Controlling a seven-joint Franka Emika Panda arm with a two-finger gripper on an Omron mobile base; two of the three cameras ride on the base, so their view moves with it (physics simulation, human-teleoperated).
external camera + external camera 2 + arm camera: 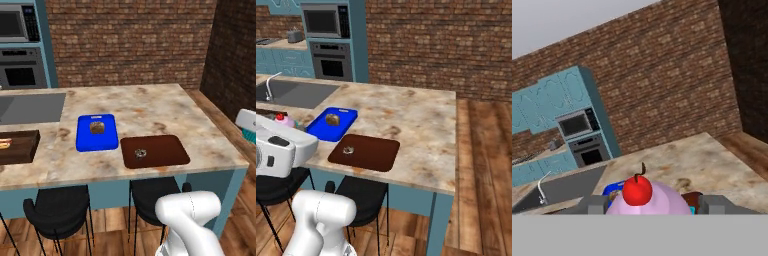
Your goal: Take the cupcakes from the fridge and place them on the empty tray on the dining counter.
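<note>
My gripper is shut on the pink-frosted cupcake, which has a red cherry on top. From the right base camera this cupcake sits at the tip of my hand, held in front of the dining counter, short of it. The flat reddish-brown tray lies near the counter's front edge. A small dark chocolate cupcake stands on the tray's left part. The fridge is out of view.
A blue board with a tan bun lies left of the tray. A dark-wood box tray holds a hot dog. A sink is set in the counter. Black stools stand below.
</note>
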